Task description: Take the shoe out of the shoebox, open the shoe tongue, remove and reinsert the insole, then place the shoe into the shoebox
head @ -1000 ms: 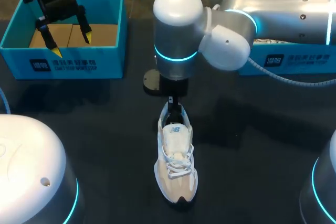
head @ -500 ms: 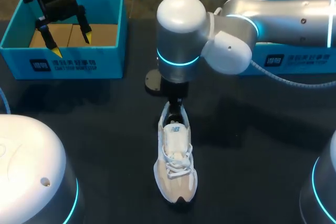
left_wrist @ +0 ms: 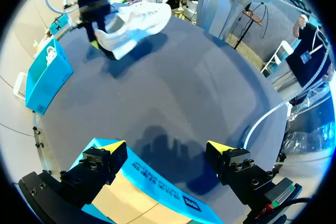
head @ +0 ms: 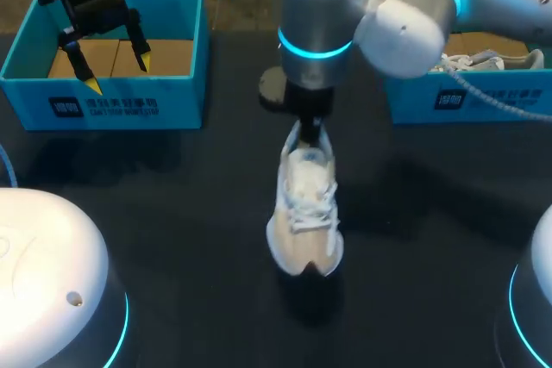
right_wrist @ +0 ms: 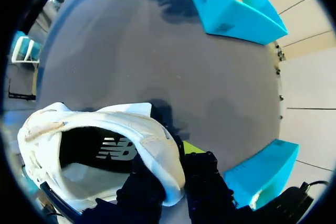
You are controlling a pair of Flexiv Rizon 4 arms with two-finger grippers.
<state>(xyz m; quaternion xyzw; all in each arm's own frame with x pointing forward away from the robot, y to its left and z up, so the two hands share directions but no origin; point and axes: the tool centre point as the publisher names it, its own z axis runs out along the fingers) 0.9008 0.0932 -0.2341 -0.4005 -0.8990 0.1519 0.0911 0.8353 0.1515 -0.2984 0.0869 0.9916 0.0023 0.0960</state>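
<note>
Blue shoebox (head: pixel 112 105) at far left, its brown floor bare. The left gripper (head: pixel 117 73) hangs above it, fingers spread wide and holding nothing. Over mid-desk (head: pixel 172 213), the white shoe (head: pixel 306 213) hangs roughly level, apparently clear of the surface, with its shadow beneath. The right gripper (head: pixel 309 131) is clamped on the shoe's heel collar, one finger inside the opening and one outside, as the right wrist view shows. An insole appears seated inside. At far right, a second blue shoebox (head: pixel 431 101) contains another shoe (head: pixel 483 62). Step in hand, as judged: placing the shoe into a shoebox. The next move calls for carrying the shoe over a box rim, then lowering it before release.
</note>
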